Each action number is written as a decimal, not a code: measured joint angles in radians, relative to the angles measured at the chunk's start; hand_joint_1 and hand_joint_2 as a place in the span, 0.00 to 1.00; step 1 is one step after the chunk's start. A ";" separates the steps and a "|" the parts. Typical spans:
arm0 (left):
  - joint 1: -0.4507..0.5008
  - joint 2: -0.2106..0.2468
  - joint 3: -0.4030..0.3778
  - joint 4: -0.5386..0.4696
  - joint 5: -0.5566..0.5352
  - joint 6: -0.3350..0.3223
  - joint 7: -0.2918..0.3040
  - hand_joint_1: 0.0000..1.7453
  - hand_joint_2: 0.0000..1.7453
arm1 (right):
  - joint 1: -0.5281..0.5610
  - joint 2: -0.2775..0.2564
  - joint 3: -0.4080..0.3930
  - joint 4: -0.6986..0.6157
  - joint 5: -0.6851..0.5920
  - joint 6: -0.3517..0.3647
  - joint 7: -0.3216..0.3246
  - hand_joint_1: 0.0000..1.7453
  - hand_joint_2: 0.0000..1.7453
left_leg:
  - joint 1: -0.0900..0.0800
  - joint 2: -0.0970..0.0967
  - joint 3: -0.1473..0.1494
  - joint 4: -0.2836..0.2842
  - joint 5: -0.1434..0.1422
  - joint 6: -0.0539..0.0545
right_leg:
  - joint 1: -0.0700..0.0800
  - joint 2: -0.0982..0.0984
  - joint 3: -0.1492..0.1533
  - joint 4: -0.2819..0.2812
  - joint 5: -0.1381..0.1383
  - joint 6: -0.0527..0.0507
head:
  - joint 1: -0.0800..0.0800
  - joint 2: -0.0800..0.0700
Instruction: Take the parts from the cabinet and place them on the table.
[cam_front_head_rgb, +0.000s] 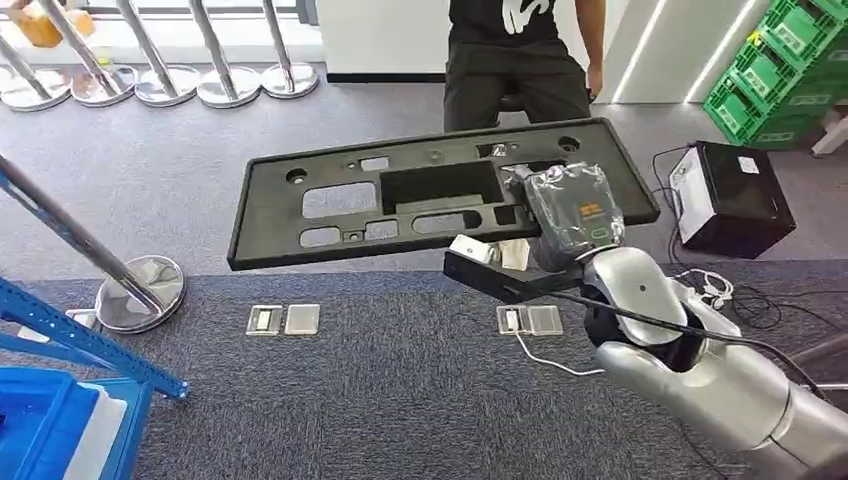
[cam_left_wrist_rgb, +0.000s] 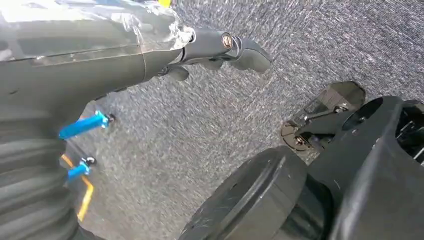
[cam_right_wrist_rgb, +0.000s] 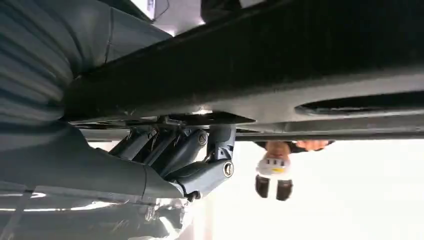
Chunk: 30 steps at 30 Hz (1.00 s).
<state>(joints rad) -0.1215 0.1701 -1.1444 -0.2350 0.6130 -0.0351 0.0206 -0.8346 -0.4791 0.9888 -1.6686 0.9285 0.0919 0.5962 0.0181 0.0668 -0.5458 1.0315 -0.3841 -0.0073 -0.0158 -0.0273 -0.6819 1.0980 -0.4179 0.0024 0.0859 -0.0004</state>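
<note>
One big black part is up in the air in the head view, and my right hand grips it near its 3 o'clock end. It looks long, flat and stiff. I think it is light, but held at one end it may tip. A person stands at 12 o'clock.

From the left wrist I see my left hand over grey carpet, holding nothing, fingers stretched open.

From the right wrist, my fingers press on the part's upper face. A middle hold would be steadier.
</note>
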 joint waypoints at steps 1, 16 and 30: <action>0.002 0.003 0.000 0.003 0.005 0.000 0.002 0.00 1.00 | -0.002 0.000 0.000 0.000 -0.001 -0.005 -0.005 1.00 1.00 | -0.004 0.008 0.002 -0.002 -0.004 -0.006 | 0.014 -0.056 0.027 -0.048 -0.016 -0.006 | 0.003 0.000; 0.022 0.045 0.017 0.025 0.039 0.040 0.041 0.00 1.00 | -0.032 0.022 0.011 0.021 -0.037 -0.056 -0.047 1.00 1.00 | 0.005 -0.136 -0.063 0.046 0.034 -0.030 | 0.018 0.113 0.035 -0.065 -0.018 -0.055 | -0.076 0.000; 0.018 0.078 0.030 0.034 0.061 0.066 0.039 0.00 1.00 | -0.053 0.027 0.034 0.039 -0.058 -0.067 -0.040 1.00 1.00 | -0.003 -0.007 -0.039 0.001 0.033 0.004 | 0.005 0.015 -0.019 0.047 -0.037 -0.010 | -0.028 0.000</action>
<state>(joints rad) -0.1039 0.2480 -1.1143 -0.2007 0.6744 0.0305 0.0591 -0.8881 -0.4524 1.0227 -1.6300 0.8709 0.0252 0.5562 0.0147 0.0599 -0.5850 1.0324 -0.3513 -0.0030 -0.0108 -0.0120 -0.7014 1.1445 -0.4552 -0.0075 0.0576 -0.0008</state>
